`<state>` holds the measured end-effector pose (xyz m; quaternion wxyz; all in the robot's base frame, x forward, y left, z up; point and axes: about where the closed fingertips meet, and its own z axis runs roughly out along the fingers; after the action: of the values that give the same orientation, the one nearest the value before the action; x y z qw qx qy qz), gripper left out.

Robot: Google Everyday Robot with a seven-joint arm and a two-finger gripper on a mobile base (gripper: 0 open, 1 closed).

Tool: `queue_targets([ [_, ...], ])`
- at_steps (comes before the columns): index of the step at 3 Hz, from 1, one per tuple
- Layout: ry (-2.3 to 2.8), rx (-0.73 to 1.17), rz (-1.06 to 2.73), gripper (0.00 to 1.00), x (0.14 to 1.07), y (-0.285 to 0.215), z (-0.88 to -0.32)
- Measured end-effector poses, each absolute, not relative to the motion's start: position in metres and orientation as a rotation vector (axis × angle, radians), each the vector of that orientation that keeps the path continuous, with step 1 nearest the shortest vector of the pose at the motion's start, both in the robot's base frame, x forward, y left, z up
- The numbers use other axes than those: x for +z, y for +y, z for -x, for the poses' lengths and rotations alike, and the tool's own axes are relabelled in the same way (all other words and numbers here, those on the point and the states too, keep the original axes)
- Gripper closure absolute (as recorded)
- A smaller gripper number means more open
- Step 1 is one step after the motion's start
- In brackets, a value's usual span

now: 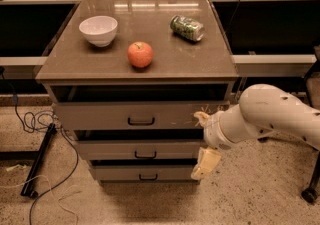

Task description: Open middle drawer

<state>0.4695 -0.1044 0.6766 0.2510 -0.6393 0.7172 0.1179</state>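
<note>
The middle drawer (110,149) is the wide grey-brown front with a small black pull handle (145,155), between the scratched top drawer (100,115) and the lowest drawer (115,172). A dark gap shows above its front; its inside is hidden. My gripper (204,141) is open, on the white arm coming in from the right. It is at the right end of the drawer fronts, with one pale finger (201,117) in front of the top drawer's scratched corner and the other (205,164) low by the bottom drawer. It holds nothing and is well right of the handle.
On the cabinet top (165,59) stand a white bowl (98,29), a red apple (140,54) and a green can (187,27) lying on its side. Cables (35,119) and a black bar (37,161) lie on the floor at left. A wheeled base (310,194) is at far right.
</note>
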Motion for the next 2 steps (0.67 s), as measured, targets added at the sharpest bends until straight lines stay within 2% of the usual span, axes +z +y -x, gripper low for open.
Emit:
queue_targets([
  [2, 2.03, 0.355, 1.669, 0.0, 0.618, -0.112, -0.486],
])
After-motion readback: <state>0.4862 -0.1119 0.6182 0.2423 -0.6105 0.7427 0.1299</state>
